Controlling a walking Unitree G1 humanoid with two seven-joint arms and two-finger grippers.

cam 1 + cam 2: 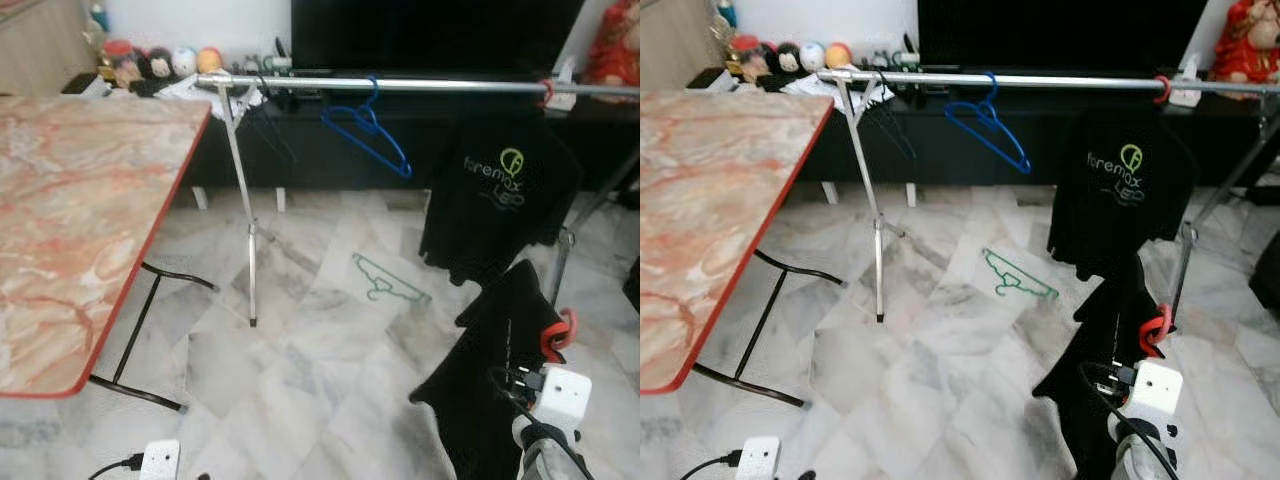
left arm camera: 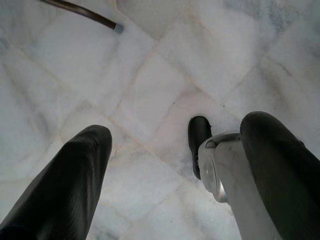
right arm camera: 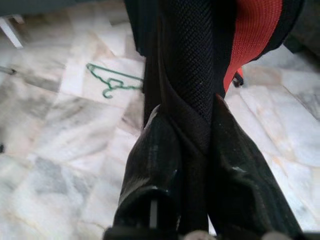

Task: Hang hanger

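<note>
A silver clothes rail [image 1: 400, 85] runs across the room ahead. On it hang a blue hanger [image 1: 368, 128], a thin black hanger [image 1: 265, 125] and a black printed T-shirt [image 1: 500, 190]. My right gripper [image 3: 192, 135] is shut on a black garment [image 1: 495, 370] with a red fabric band; the band curls out low at the right, below the rail. A green hanger [image 1: 388, 280] lies on the marble floor under the rail. My left gripper [image 2: 179, 129] hangs open over the floor, with nothing in it.
A marble-patterned folding table [image 1: 80, 200] with a red edge stands at the left, its black legs [image 1: 140, 330] reaching toward the rail's left stand [image 1: 245, 230]. Behind the rail are a dark TV cabinet [image 1: 330, 150] and toys [image 1: 160, 62]. A white housing sits on my left arm.
</note>
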